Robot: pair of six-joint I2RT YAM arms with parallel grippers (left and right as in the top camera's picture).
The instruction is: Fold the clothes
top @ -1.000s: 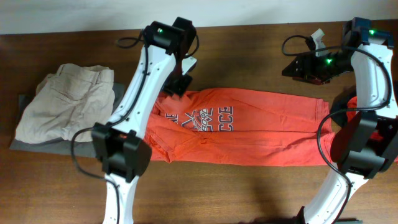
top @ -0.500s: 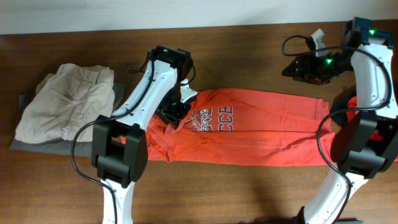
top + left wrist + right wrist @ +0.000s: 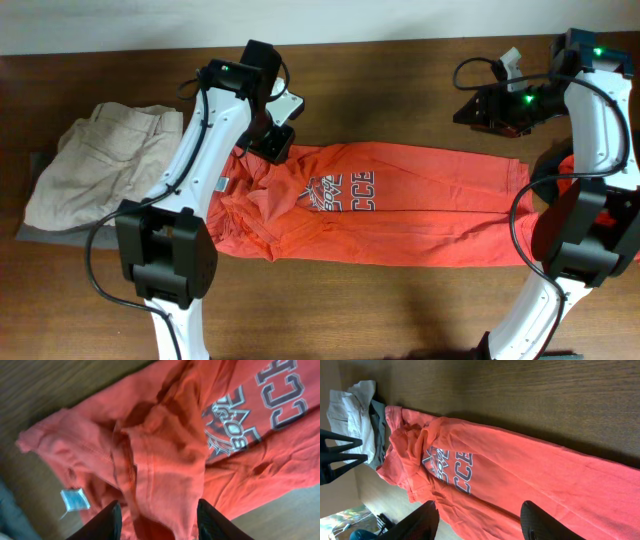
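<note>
The clothes in play are an orange-red T-shirt [image 3: 400, 205] with navy and white print, lying folded lengthwise across the table. Its collar end is bunched at the left [image 3: 160, 455], where a small pale tag [image 3: 75, 500] shows. My left gripper [image 3: 272, 140] hovers over that bunched end at the shirt's upper left corner. In the left wrist view its jaws [image 3: 158, 503] stand open, with cloth below them and nothing pinched. My right gripper [image 3: 480, 106] hangs open above the table behind the shirt's right end. From the right wrist the gripper [image 3: 479, 504] looks down on the T-shirt [image 3: 520, 475] from well above.
A beige garment [image 3: 100, 175] lies rumpled on a grey cloth [image 3: 40, 228] at the left end of the table. A patch of red cloth [image 3: 562, 165] shows behind the right arm. Bare wood runs along the table's front and back edges.
My left gripper dipped onto the shirt's collar end, then drew back up and left, its jaws opening and letting go of the cloth. The shirt's left end now spreads farther left. The right arm held still.
</note>
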